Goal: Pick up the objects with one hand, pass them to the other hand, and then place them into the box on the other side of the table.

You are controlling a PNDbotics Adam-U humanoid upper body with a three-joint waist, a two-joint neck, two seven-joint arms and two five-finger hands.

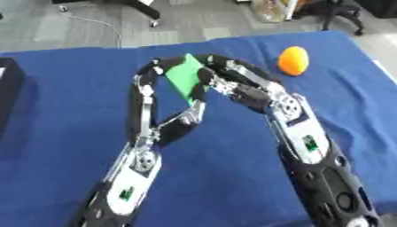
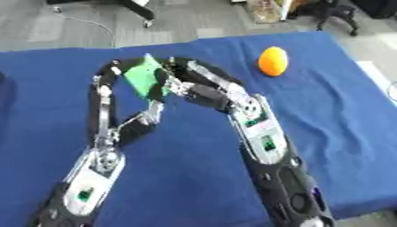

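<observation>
Mid-handover, a green flat piece (image 1: 184, 76) was held above the blue table (image 1: 70, 88) between both hands, the left hand (image 1: 151, 82) curled round its left edge and the right hand (image 1: 219, 82) closed on its right edge. It was judged light, thin and fairly stiff, possibly slick, so best pinched by an edge with thumb opposite fingers. An orange ball (image 1: 294, 60) lay untouched, well apart at far right; a dark box edge (image 1: 9, 86) showed far left.
</observation>
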